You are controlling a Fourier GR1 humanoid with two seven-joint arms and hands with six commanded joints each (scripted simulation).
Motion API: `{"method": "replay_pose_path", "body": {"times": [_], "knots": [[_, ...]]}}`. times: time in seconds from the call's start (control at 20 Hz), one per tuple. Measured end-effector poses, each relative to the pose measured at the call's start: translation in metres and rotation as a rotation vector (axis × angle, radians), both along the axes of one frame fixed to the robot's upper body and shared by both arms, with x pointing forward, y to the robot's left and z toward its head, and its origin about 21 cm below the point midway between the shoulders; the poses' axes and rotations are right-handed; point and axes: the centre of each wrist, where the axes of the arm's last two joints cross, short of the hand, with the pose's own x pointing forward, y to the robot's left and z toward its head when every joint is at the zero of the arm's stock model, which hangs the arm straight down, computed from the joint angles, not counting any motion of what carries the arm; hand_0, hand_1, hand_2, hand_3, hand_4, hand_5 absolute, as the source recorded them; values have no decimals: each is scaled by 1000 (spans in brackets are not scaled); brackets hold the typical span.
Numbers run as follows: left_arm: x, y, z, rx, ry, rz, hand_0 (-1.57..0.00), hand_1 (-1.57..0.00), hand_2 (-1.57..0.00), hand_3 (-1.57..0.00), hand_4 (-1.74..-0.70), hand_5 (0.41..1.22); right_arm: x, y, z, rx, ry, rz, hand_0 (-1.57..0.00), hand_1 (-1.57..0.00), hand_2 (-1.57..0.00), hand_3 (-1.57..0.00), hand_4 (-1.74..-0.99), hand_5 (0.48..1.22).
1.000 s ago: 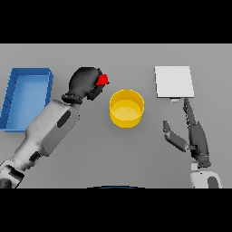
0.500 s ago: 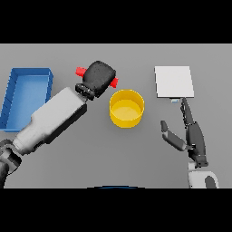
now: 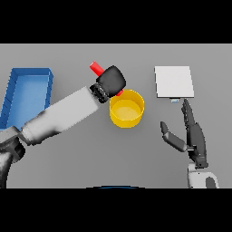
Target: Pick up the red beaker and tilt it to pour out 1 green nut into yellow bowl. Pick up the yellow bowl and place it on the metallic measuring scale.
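One view only, from the head; its centre holds the left hand (image 3: 110,82), fingers clamped round the red beaker (image 3: 96,68), which shows as a red end sticking out toward the upper left of the hand and a sliver of red at the hand's lower right, against the rim of the yellow bowl (image 3: 127,108); half a second ago the hand stood further to the upper left, clear of the bowl, and a second ago further left again, so the beaker has been carried across the grey surface (image 3: 72,154) to the bowl's upper-left rim and looks tilted over it; I judge the pour to be under way or just about to begin; no green nut is visible inside the bowl or in the air, so I cannot tell if one has dropped. The right hand (image 3: 189,136) sits at lower right with fingers straight and apart, holding nothing, much as in both earlier pictures. The metallic measuring scale (image 3: 174,81) lies at upper right, bare, just above that hand; the bowl is not yet on it. A blue tray (image 3: 28,76) fills the left edge.
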Motion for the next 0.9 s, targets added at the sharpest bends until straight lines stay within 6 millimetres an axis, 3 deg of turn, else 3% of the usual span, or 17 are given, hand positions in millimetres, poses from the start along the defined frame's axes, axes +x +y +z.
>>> {"method": "replay_pose_path", "body": {"times": [0.4,0.45,0.9], "knots": [[5,-17,9,222,-94,-92,-1571,-1571,-1571,-1566,-1737,1221,-2,0,-3,-28,2,-19,1,1,1,1,-1250,583],[8,-20,17,263,-110,-102,-1571,-1571,-1571,-1567,-1736,1221,2,6,-3,-47,10,-25,1,1,1,1,-1236,582],[6,-33,20,462,-186,-229,-1571,-1571,-1571,-1570,-1733,1221,0,5,-5,-67,-3,-29,1,1,1,1,-1207,594]]}}
